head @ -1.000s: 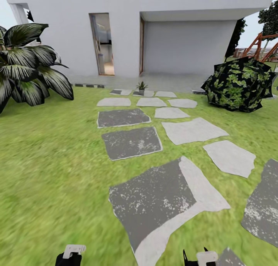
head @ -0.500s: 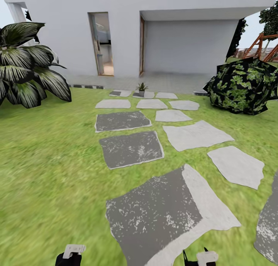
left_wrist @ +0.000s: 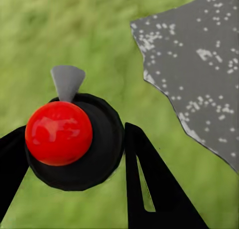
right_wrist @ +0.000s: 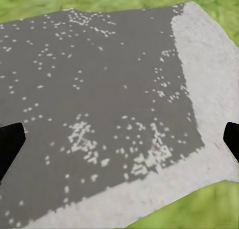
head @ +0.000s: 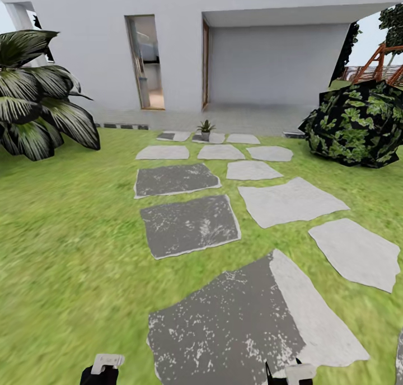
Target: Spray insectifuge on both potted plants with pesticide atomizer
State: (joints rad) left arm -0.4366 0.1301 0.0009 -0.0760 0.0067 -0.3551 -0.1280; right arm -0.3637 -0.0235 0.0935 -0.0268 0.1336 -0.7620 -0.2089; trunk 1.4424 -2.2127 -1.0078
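My left gripper (left_wrist: 74, 139) is shut on the pesticide atomizer (left_wrist: 102, 144), a round dark body with a red knob and a grey nozzle tip, held over the lawn. The same gripper (head: 103, 369) sits at the bottom edge of the head view. My right gripper (right_wrist: 122, 134) is open with nothing in it, above a dark grey stepping stone (right_wrist: 99, 104); it also peeks in low in the head view (head: 291, 372). One small potted plant (head: 205, 128) stands far ahead on the stones near the house. No white specks can be made out on it from here.
Grey stepping stones (head: 189, 224) lead over the green lawn toward a white house (head: 268, 55) with an open doorway. A large striped-leaf palm (head: 36, 102) stands at the left and a round dark bush (head: 358, 122) at the right.
The whole head view has shifted: stones have slid down and grown larger, and the house sits closer, so the camera has moved forward. Both grippers keep their places in the picture.
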